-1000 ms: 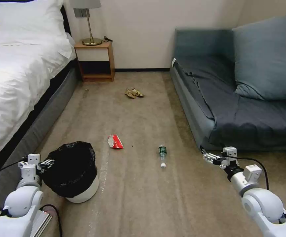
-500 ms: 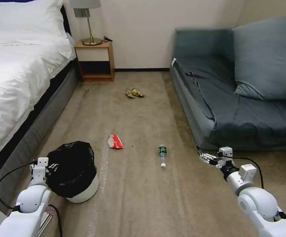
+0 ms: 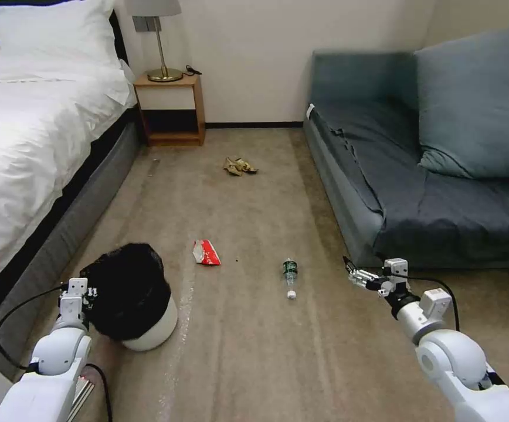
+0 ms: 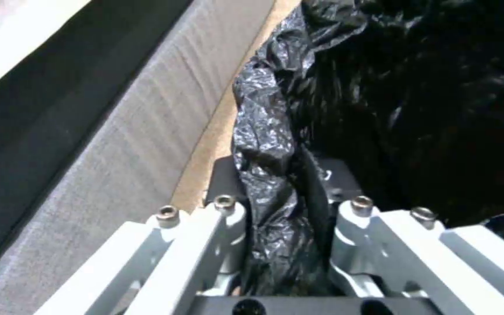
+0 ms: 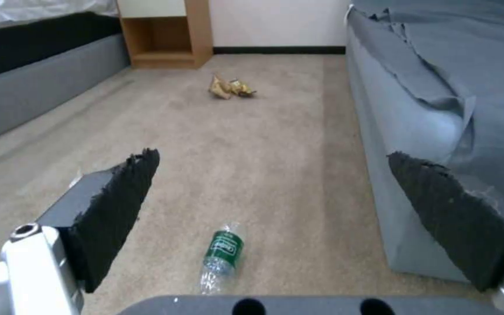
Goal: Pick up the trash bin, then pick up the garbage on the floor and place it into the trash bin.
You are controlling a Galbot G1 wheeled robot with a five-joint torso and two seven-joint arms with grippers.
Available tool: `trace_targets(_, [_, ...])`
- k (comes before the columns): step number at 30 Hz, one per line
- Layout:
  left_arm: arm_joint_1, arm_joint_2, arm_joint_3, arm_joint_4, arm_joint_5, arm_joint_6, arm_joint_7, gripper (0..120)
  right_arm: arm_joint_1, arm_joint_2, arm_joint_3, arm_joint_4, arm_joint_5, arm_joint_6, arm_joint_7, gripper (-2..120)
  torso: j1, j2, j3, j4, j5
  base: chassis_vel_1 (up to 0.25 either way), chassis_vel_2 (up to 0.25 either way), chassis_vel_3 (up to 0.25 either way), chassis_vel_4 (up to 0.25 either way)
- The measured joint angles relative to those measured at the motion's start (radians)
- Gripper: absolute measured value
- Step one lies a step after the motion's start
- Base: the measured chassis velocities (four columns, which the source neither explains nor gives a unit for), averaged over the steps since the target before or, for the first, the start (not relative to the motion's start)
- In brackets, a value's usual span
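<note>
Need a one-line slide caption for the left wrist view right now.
Left tool shut on the black bag at the trash bin rim, beside the grey bed base.

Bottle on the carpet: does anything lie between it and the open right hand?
Nothing visible does. The right hand is open beside the sofa, and bare carpet lies between it and the bottle. The carton lies farther toward the trash bin, which the left hand grips by its bag.
</note>
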Motion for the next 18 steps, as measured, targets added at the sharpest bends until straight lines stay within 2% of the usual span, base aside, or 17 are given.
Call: trace_targets(18, [0.013,-0.051,-0.023,-0.005,0.041,-0.085,0.004,11,-0.054,0.007,0.063,-0.011,0.001,0.031,-0.027,100,0.000,0.000,0.000,-0.0004,-0.0008,0.000,0.000,0.000,0.000])
